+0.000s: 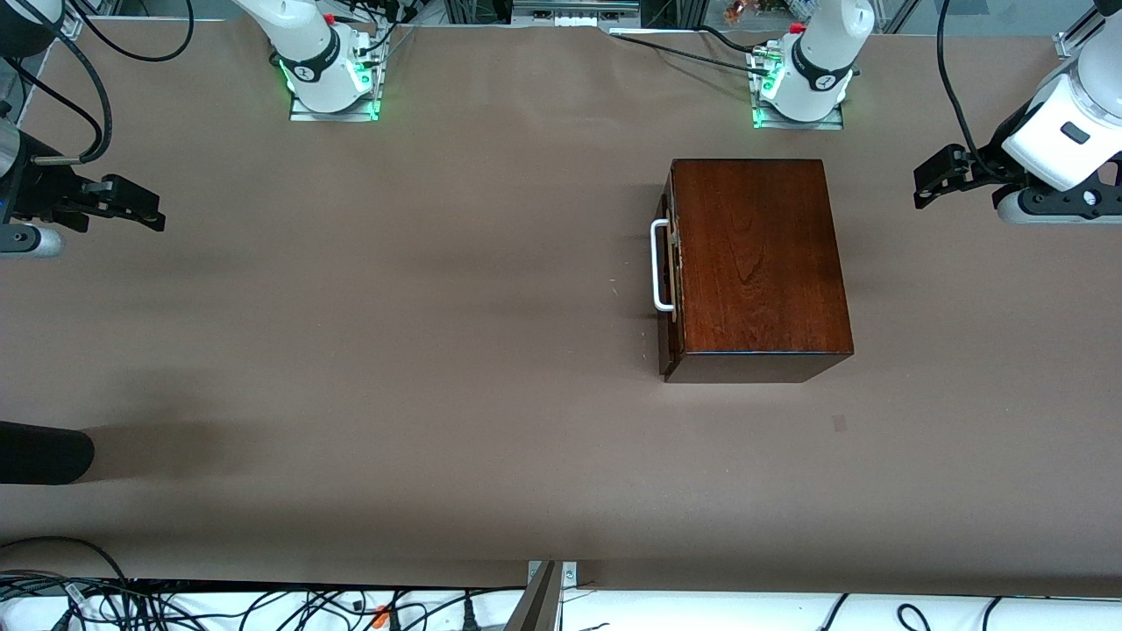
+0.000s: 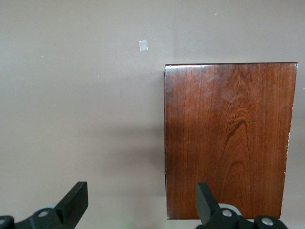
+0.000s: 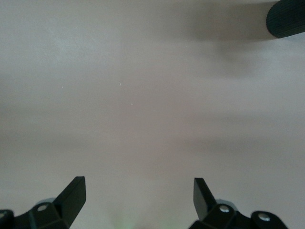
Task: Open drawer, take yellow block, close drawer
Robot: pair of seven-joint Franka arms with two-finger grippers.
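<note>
One glossy mahogany box (image 1: 758,263), drawer (image 1: 668,272) seemingly shut, white U-handle (image 1: 659,265).

A brown bench (image 1: 394,350) fills most of the frame. A small pale square patch (image 1: 840,423) lies on it at lower right. A black rounded cylinder (image 1: 44,452) pokes in at the left edge, lower down. Tangled cables (image 1: 219,605) run along the bottom edge.
</note>
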